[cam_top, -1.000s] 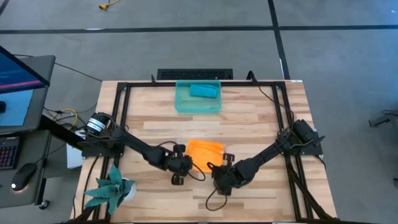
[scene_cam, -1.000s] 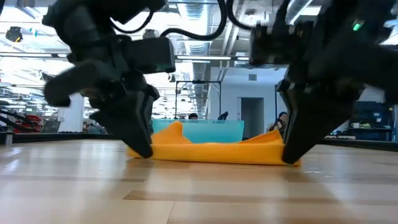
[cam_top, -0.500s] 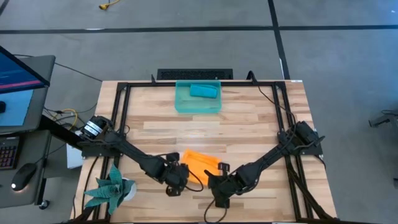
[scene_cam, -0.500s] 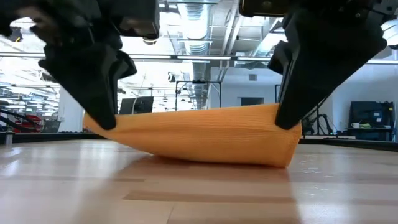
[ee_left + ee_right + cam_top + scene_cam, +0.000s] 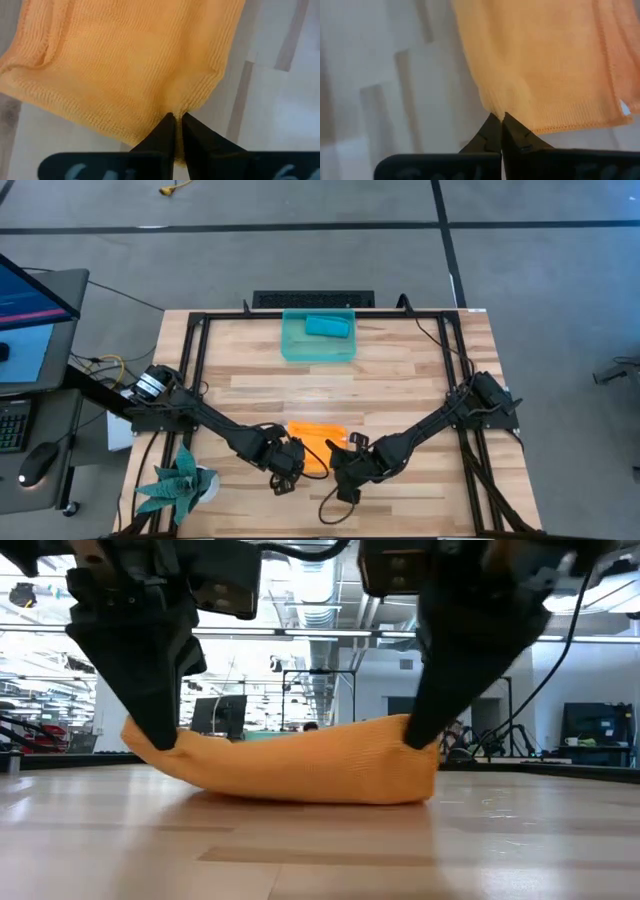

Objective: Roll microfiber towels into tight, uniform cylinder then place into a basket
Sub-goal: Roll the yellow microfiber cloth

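both grippers work the orange towel [image 5: 312, 442] near the tabletop's front edge, about mid-width: your left gripper [image 5: 291, 464] pinches one near corner, jaws pressed on the hem, and your right gripper [image 5: 341, 470] pinches the other the same way. in the low view the towel [image 5: 290, 763] sags between them as a loose fold, its middle resting on the wood and its ends lifted. to roll it well, by this look, keep both corners level and move them together, so the fold turns over evenly and the ends don't cone; keep some tension across the cloth so the roll starts tight. the blue towel [image 5: 327, 327] lies in the basket [image 5: 318, 352] at the back edge, well apart from the work. open wood lies between the orange towel and the basket, so you have room to roll toward the back. there is little room in front before the edge, and the plant [image 5: 177, 480] stands at the front left corner, near your left arm.
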Motion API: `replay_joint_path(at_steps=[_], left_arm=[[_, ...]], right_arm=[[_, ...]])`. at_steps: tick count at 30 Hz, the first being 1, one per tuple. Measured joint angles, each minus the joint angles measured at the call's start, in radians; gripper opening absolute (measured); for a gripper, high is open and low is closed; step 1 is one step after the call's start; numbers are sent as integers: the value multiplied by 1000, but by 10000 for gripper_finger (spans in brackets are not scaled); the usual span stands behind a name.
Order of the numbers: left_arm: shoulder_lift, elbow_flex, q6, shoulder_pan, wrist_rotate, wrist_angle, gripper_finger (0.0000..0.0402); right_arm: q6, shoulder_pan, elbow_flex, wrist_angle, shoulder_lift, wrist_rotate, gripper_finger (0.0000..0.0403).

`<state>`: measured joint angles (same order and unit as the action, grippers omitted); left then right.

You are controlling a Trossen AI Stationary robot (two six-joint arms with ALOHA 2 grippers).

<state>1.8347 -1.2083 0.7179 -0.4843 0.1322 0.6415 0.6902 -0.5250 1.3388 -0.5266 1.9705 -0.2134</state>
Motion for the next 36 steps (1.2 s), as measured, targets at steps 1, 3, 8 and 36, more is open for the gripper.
replay_joint_path(at_steps=[1, 3, 8, 36], left_arm=[[0, 0, 2, 0, 3, 0, 16], [0, 0, 4, -1, 3, 0, 16], [0, 0, 4, -6, 2, -1, 16], [0, -2, -44, -3, 20, -8, 16]], right_arm=[[2, 6, 0, 0, 0, -11, 9], [2, 18, 0, 1, 0, -22, 5], [41, 58, 0, 1, -1, -23, 11], [125, 336, 1, -58, -2, 95, 5]])
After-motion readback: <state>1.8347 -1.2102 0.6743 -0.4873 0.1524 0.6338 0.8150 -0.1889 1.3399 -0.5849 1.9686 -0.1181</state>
